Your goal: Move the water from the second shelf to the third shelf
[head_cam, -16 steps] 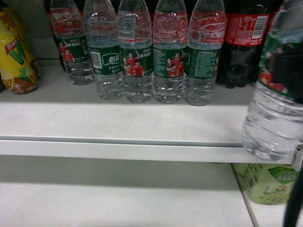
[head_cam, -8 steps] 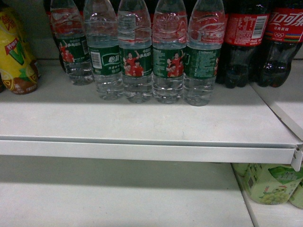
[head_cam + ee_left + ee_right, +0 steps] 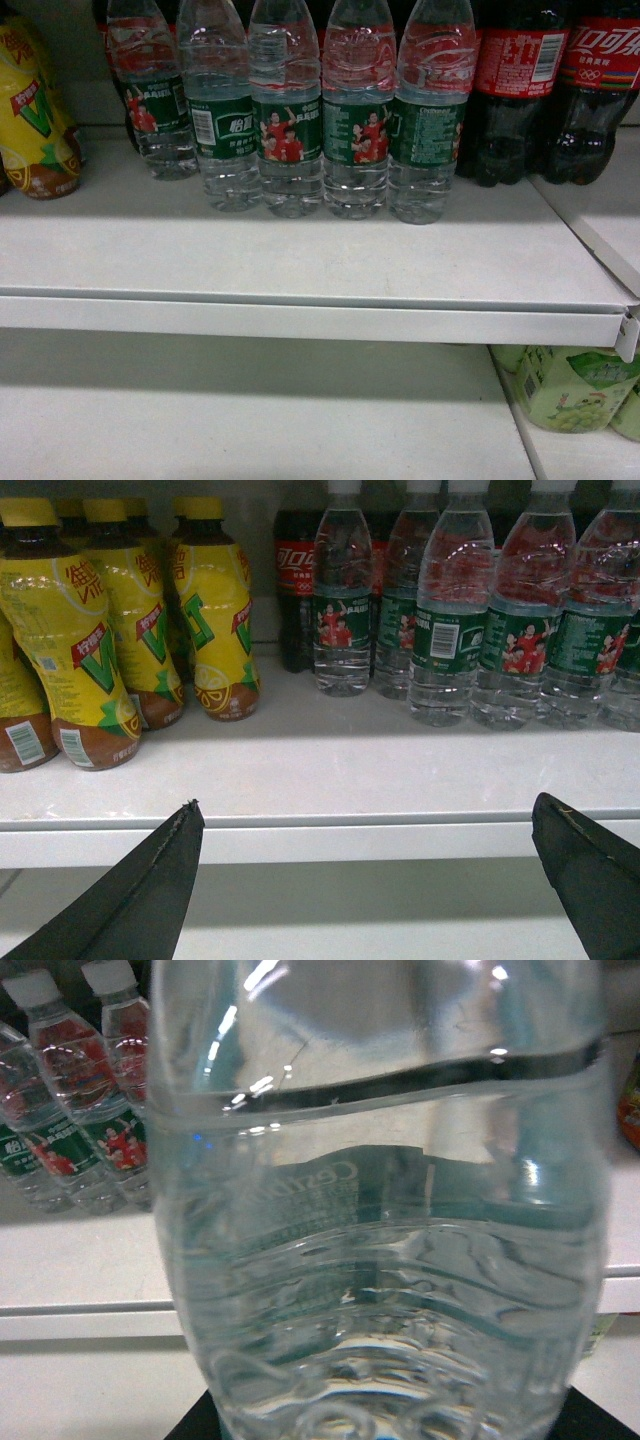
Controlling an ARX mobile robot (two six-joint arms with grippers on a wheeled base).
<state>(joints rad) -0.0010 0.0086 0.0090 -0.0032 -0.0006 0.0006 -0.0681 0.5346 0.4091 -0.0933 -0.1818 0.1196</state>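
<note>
Landmark: white shelf (image 3: 300, 260).

Right wrist view: the water (image 3: 380, 1210) fills almost the whole frame, close against the camera, upright, green label seen through the clear ribbed body. Dark gripper parts show only at the bottom corners below it; fingers themselves aren't visible, so can't tell whether they pinch the bottle. Behind it, the shelf edge and more green-label bottles at upper left.

Left gripper (image 3: 365, 880): two dark fingers spread wide, nothing between them, in front of and just below the shelf's front lip.

Neither gripper shows in the head view.

On the shelf, set back from the lip: a row of five water bottles (image 3: 288, 110), upright, touching side by side. Left of the row, yellow drink bottles (image 3: 215, 610) with dark bases. Right of the row, cola bottles (image 3: 520, 90) with red labels, against the back.

Below the shelf, at its right end: pale green bottles (image 3: 570, 385) on the lower level.
</note>
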